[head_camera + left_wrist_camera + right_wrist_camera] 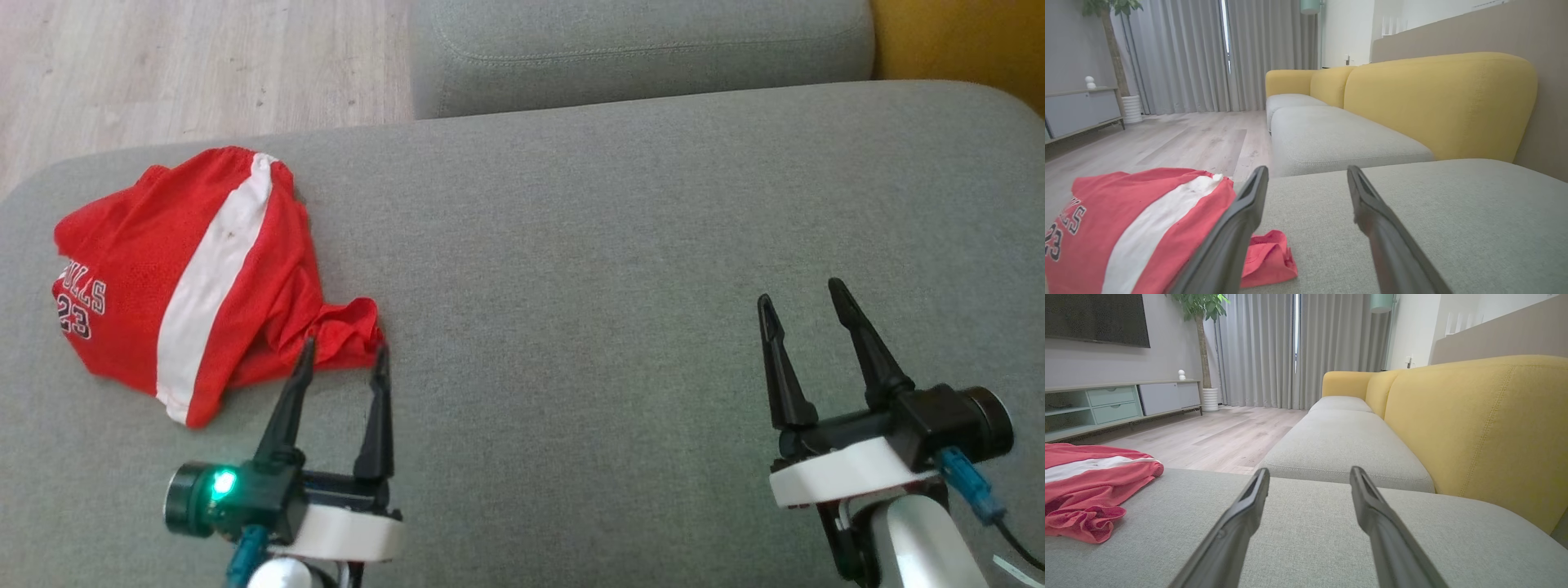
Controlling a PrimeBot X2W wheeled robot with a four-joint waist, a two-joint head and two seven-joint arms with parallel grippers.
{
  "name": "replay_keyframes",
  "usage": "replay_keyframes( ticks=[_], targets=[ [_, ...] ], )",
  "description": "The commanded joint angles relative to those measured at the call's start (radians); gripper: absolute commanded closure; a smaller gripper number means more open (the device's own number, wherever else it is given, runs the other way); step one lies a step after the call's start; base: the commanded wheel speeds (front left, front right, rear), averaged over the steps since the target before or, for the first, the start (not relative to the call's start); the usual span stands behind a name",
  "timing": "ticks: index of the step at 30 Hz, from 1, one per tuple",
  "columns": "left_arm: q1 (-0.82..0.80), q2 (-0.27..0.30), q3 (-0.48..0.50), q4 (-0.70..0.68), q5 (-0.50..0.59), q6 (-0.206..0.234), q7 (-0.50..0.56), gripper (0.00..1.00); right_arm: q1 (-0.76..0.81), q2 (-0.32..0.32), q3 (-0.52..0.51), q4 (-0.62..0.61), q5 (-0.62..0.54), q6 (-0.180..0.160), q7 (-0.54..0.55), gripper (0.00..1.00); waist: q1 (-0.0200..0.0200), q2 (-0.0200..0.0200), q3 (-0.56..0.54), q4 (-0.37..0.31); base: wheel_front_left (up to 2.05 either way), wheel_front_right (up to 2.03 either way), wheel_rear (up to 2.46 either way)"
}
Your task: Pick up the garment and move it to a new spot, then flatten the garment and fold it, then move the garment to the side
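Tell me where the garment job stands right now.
Done: nothing clearly. The red garment lies rumpled and partly doubled over at the left end of the grey seat cushion.
In hand: the left tool is open, its tips at the garment's bunched corner, gripping nothing. The right tool is open over bare cushion.
Left: by the look of it, lifting to a new spot, flattening, folding and setting aside.

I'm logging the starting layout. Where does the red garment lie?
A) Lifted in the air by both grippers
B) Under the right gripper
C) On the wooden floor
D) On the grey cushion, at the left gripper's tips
D: the red garment lies on the grey cushion with its bunched corner at the tips of the left gripper, while the right gripper is over bare cushion, both with jaws open.
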State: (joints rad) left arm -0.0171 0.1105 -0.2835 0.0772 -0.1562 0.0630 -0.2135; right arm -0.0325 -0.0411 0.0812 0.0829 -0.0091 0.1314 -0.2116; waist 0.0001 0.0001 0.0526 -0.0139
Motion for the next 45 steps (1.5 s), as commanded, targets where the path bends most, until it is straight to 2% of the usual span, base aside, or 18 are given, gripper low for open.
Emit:
replay_keyframes(
  ticks=[1,8,13,17,23,31,38,45],
  targets=[
    [-0.044,0.012,0.014,-0.049,0.034,0.012,-0.015,0.00,-0.051,-0.008,0.025,-0.042,-0.023,-0.001,-0.017,0.00,-0.0001,-0.0001,-0.001,-0.001,0.00,0.00,0.00],
    [-0.032,-0.008,0.034,-0.107,0.037,0.003,-0.036,0.00,-0.043,-0.009,0.032,-0.049,0.086,-0.001,-0.038,0.00,-0.0001,-0.0001,-0.001,-0.004,0.00,0.00,0.00],
    [-0.018,-0.030,0.075,-0.137,0.034,-0.020,-0.048,0.00,-0.033,-0.009,0.024,-0.033,0.191,-0.001,-0.050,0.00,-0.0001,-0.0001,-0.001,-0.003,0.00,0.00,0.00],
    [-0.004,-0.045,0.113,-0.135,0.015,-0.057,-0.048,0.00,-0.022,-0.009,0.031,0.025,0.304,-0.001,-0.050,0.00,-0.0001,-0.0001,-0.005,-0.003,0.00,0.00,0.00],
    [0.015,-0.056,0.117,-0.054,0.016,-0.101,-0.048,0.00,-0.022,-0.009,0.041,0.124,0.333,-0.001,-0.050,0.00,-0.0001,-0.0001,-0.015,-0.006,0.00,0.00,0.00],
    [0.009,-0.060,0.125,-0.013,0.017,-0.113,-0.048,0.00,-0.041,-0.009,0.048,0.160,0.311,-0.001,-0.050,0.00,-0.0001,-0.0001,-0.020,-0.006,0.00,0.00,0.00],
    [0.010,-0.060,0.124,-0.012,0.004,-0.103,-0.048,0.00,-0.034,-0.009,0.053,0.160,0.307,-0.001,-0.050,0.00,-0.0001,-0.0001,-0.027,0.018,0.00,0.00,0.00],
    [0.018,-0.060,0.140,-0.011,-0.004,-0.085,-0.048,0.00,-0.027,-0.009,0.078,0.160,0.293,-0.001,-0.050,0.00,-0.0001,-0.0001,-0.036,0.071,0.00,0.00,0.00]
  ],
)
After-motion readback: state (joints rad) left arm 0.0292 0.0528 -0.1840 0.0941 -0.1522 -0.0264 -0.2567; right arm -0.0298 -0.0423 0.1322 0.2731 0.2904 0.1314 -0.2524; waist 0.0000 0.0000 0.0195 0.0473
